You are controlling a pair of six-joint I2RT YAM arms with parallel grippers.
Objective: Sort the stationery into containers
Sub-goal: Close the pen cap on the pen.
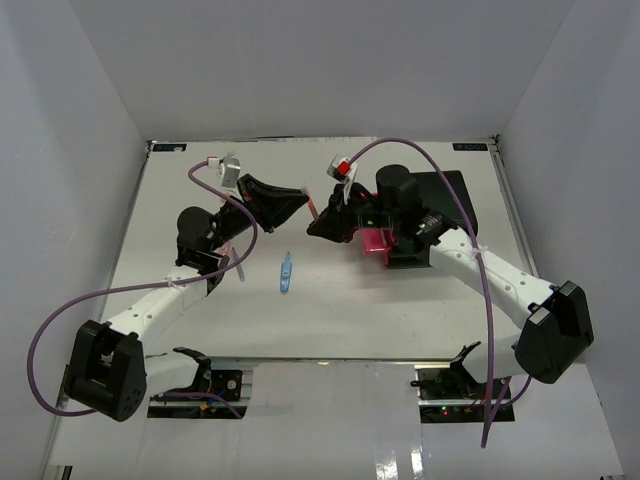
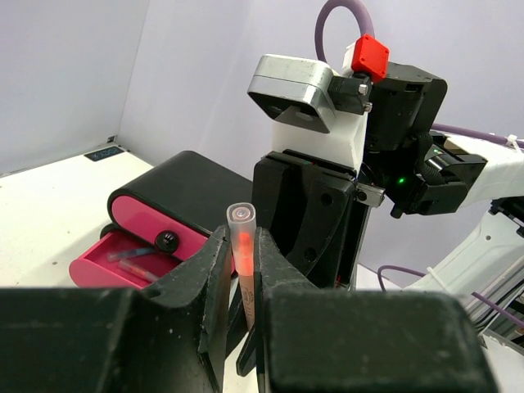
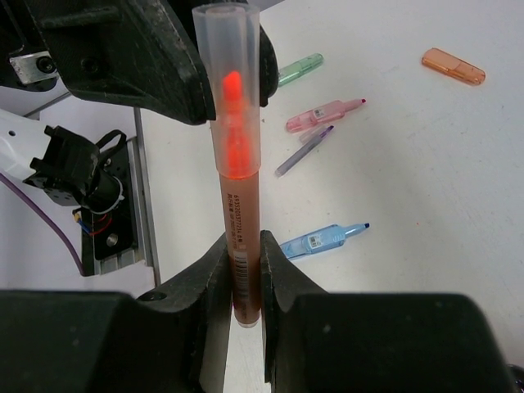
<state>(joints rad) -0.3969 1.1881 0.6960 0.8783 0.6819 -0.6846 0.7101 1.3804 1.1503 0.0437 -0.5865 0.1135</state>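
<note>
Two grips share one orange highlighter [image 3: 237, 164], upright mid-frame above the worktop [image 3: 426, 205]: left fingers [image 2: 209, 270] pinch its clear cap, right fingers [image 3: 205, 286] the barrel. Probably light, stiff, slippery plastic; best held mid-barrel.

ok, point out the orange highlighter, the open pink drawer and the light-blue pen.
orange highlighter [image 3: 238, 176]: right wrist view, middle of the barrel.
open pink drawer [image 2: 92, 273]: left wrist view, its near wall.
light-blue pen [image 1: 287, 272]: top external view, middle of the body.
</note>
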